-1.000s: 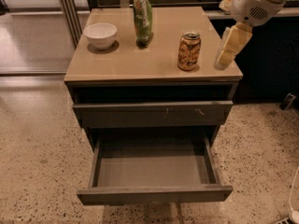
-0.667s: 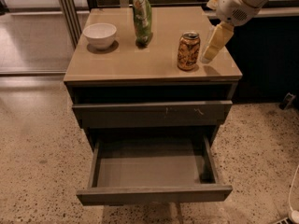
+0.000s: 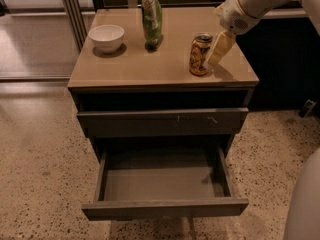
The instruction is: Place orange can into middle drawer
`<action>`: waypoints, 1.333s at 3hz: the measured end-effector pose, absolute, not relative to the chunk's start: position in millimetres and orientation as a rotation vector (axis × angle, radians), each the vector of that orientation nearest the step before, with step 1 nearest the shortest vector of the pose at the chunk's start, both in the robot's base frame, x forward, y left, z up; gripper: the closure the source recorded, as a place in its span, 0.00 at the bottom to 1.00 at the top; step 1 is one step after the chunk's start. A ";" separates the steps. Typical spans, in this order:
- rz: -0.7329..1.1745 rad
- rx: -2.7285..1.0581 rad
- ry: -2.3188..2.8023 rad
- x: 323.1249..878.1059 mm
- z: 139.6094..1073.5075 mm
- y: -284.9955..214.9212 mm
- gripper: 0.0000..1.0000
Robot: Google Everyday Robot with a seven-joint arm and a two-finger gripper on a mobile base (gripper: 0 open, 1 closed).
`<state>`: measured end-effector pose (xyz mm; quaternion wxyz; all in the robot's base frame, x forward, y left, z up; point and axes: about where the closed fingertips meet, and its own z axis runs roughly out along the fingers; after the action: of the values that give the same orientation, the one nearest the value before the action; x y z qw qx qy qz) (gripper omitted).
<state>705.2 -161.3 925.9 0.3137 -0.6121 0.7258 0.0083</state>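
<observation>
The orange can (image 3: 200,54) stands upright on the right part of the cabinet top (image 3: 150,64), silver top up. My gripper (image 3: 218,48) reaches down from the upper right and sits right beside the can's right side, at about its height; I cannot tell if it touches. The middle drawer (image 3: 165,208) is pulled wide open at the bottom front, and its smooth grey inside holds nothing. Above it is the drawer front with small pale scratches (image 3: 162,120).
A white bowl (image 3: 106,36) stands at the left back of the top. A tall green snack bag (image 3: 151,17) stands in the middle back, left of the can. Speckled floor (image 3: 40,174) surrounds the cabinet. A dark counter (image 3: 280,59) stands to the right.
My gripper has moved left and down from the cabinet's right edge to right beside the can. The can and the drawer have not moved.
</observation>
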 end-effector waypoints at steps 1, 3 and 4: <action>0.053 -1.566 1.941 714.7 913.9 -168.6 0.00; 0.230 -1.427 2.024 737.7 896.0 -181.4 0.00; 0.340 -1.378 2.024 740.3 899.3 -175.3 0.00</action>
<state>740.3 -175.3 899.3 0.3285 -0.5264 0.7734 0.1298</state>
